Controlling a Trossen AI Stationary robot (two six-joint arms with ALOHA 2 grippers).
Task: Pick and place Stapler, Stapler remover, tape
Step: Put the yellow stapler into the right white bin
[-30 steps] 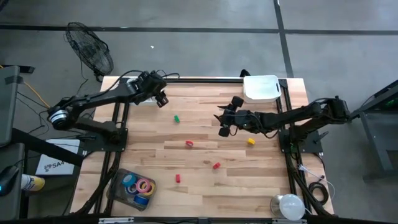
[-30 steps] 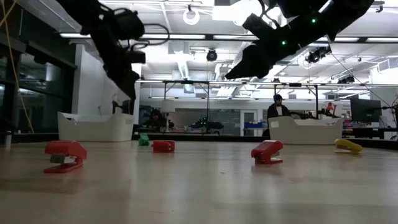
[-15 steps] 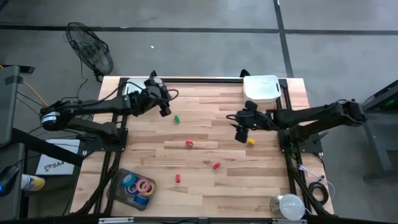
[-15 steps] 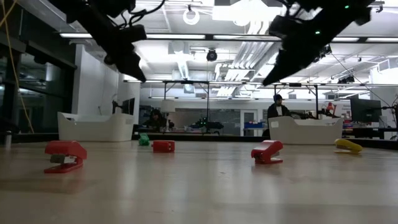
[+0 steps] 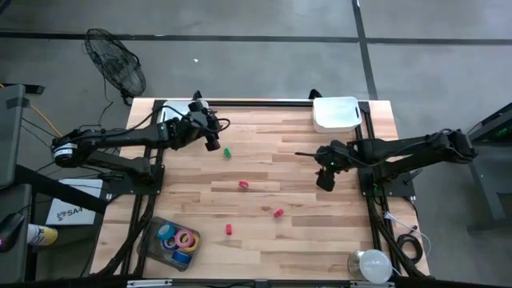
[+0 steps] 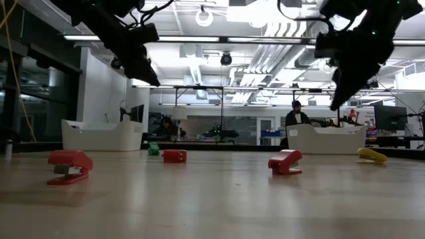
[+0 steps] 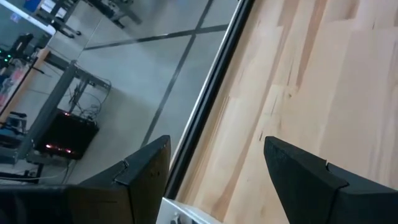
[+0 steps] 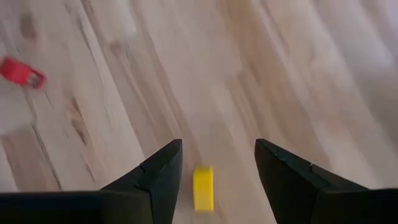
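My right gripper hangs open above the table's right half, fingers slanting down. A small yellow stapler-like piece lies on the wood just beneath it, between the fingers in the right wrist view. My left gripper is open in the air at the far left, a short way from a small green piece. Three small red staplers lie flat mid-table. Rolls of tape sit in a clear tub at the near left.
A white bin stands at the far right corner, and a second white bin shows at the far left in the low view. Bare wood lies between the scattered pieces. The table's black far rail runs just beyond my left gripper.
My right gripper has swung toward the table's right edge and tipped its fingers downward, ending over the yellow piece. My left gripper has come a little toward the near edge and the green piece, rolling slightly. No object has moved.
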